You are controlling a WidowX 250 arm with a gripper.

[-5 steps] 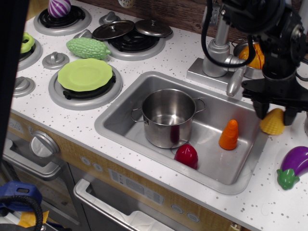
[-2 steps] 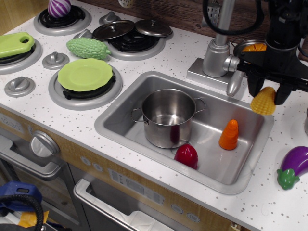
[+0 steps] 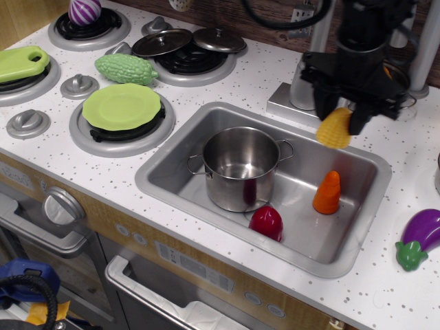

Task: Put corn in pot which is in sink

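My black gripper is shut on the yellow corn and holds it in the air above the back of the sink, to the right of the pot. The shiny steel pot stands upright and empty in the left half of the sink. The corn hangs tilted below the fingers, well clear of the sink floor.
An orange carrot and a red toy lie in the sink right of the pot. The grey faucet stands behind my gripper. A purple eggplant lies at the right. A green plate, a green gourd and lids sit on the stove.
My gripper has lifted the corn off the counter at the sink's right rim and carried it left, now over the sink's back part, closer to the pot.
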